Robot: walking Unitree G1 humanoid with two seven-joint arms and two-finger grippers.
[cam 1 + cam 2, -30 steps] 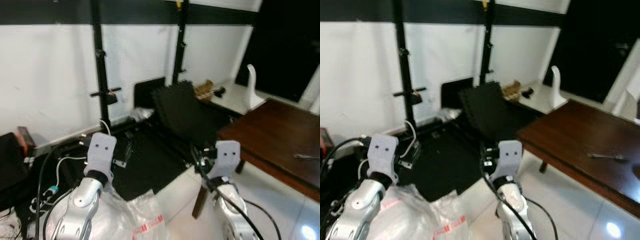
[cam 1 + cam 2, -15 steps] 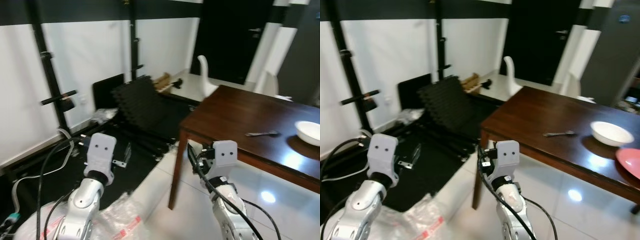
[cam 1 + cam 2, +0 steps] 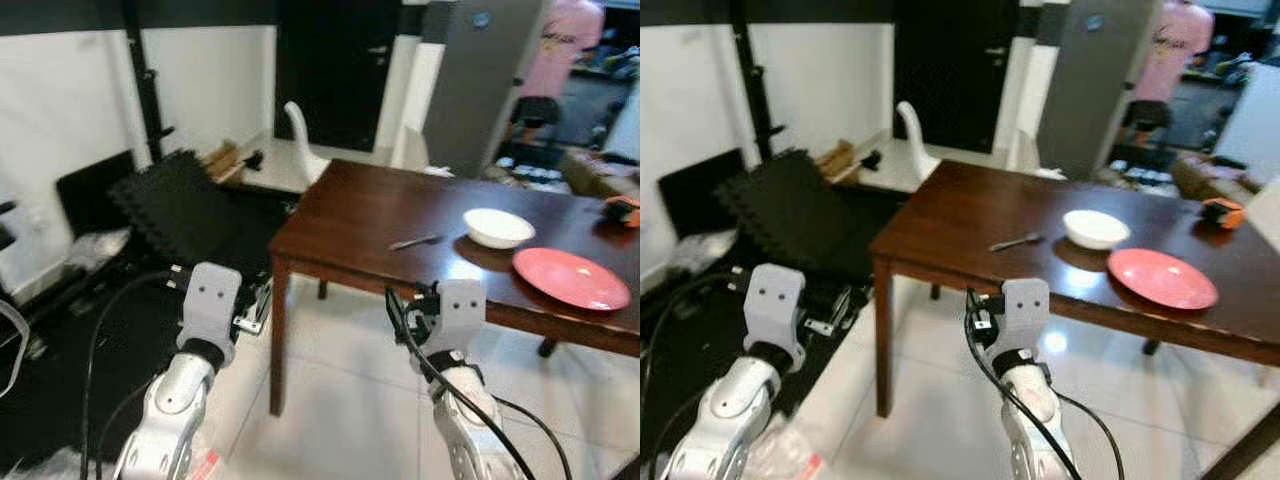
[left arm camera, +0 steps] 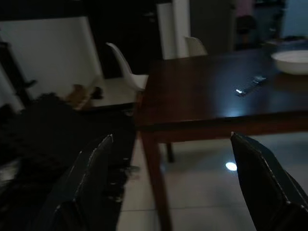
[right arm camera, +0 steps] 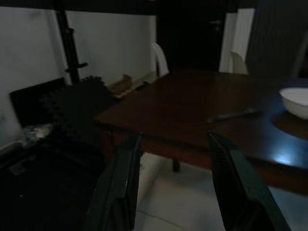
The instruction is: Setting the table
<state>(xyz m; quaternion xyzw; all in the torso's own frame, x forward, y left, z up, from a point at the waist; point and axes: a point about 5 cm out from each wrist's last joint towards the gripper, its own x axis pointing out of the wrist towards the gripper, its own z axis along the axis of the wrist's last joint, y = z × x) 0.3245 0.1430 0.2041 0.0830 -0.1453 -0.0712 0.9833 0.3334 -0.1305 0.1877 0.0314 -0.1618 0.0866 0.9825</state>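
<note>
A dark brown wooden table stands ahead and to the right. On it lie a metal utensil, a white bowl and a red plate nearer the front edge. Both arms are raised short of the table's near corner, the left arm beside the right arm. In the left wrist view my left gripper is open, its fingers wide apart and empty. My right gripper is open too, facing the table's edge with nothing held.
Black foam mats and cables cover the floor at the left. A white chair stands behind the table's far corner. A person in a pink shirt is at the back right beside a tall grey cabinet. An orange object sits at the table's far right.
The camera has swung to the right, so the table now sits ahead with the bowl and plate in view. Both arms keep the same raised pose.
</note>
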